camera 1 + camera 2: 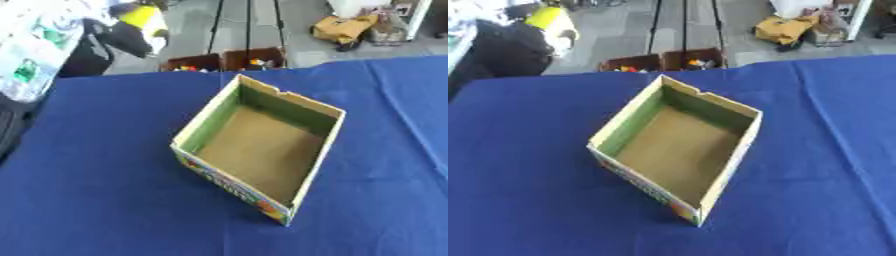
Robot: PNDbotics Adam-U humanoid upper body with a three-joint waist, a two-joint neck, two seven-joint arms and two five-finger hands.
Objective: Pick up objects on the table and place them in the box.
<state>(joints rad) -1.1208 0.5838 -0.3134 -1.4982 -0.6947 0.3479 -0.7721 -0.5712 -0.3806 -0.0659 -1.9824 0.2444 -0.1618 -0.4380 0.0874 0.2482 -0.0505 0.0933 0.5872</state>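
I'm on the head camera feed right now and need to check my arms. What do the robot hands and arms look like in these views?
The left robot hand shows at the top left of the left eye and right eye views, and it is black; the right hand is out of view, so its colours, cables or markings cannot be described from here. Also in view is the open cardboard box, empty inside, with green inner walls and a printed outer side, standing on the blue tablecloth.

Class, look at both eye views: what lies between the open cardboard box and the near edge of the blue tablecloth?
Only bare blue tablecloth. Nothing lies between the box and the near edge, and both eye views show it.
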